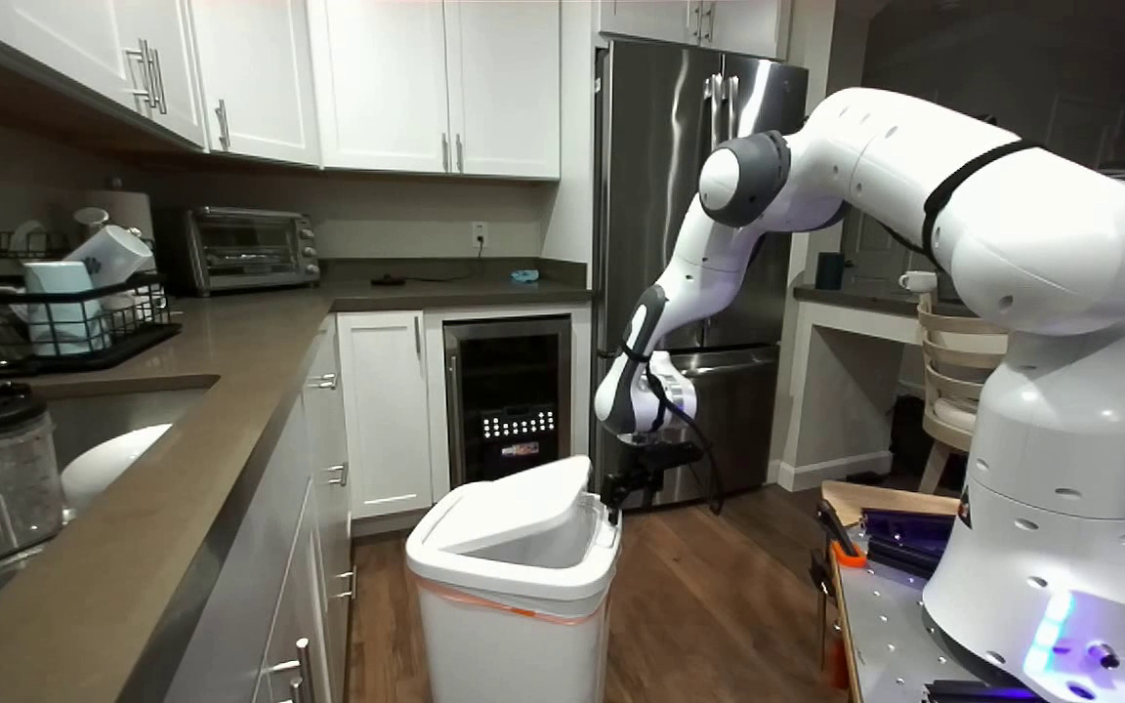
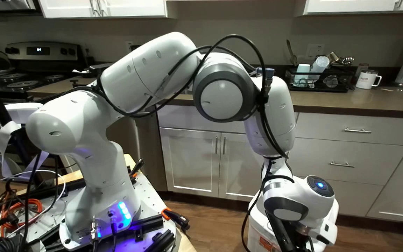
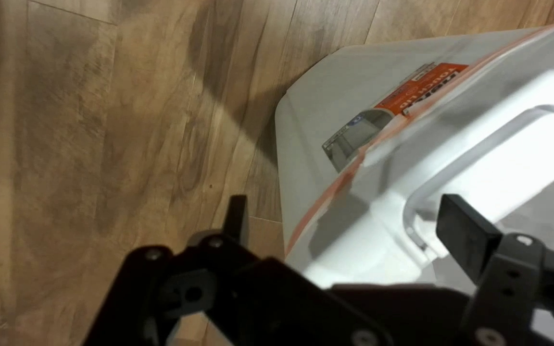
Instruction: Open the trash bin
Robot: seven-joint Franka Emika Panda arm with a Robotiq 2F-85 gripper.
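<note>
The white trash bin [image 1: 514, 644] stands on the floor; it also shows in the wrist view [image 3: 315, 105] and partly behind the arm in an exterior view [image 2: 257, 234]. Its white lid [image 1: 514, 503] is tilted up, with the end near my gripper raised and part of the inside visible. An orange-red line runs under the rim. My gripper [image 1: 613, 500] is low at the bin's raised-lid side. In the wrist view my gripper [image 3: 351, 228] is open, with one finger outside the bin over the floor and the other over the bin's rim or opening. Nothing shows held.
A counter [image 1: 230, 391] with cabinets runs beside the bin. A glass-door cooler [image 1: 507, 400] and a steel fridge [image 1: 660, 195] stand behind it. The robot's table [image 1: 885, 625] carries tools at its edge. A dark cable [image 1: 694, 430] hangs along the arm.
</note>
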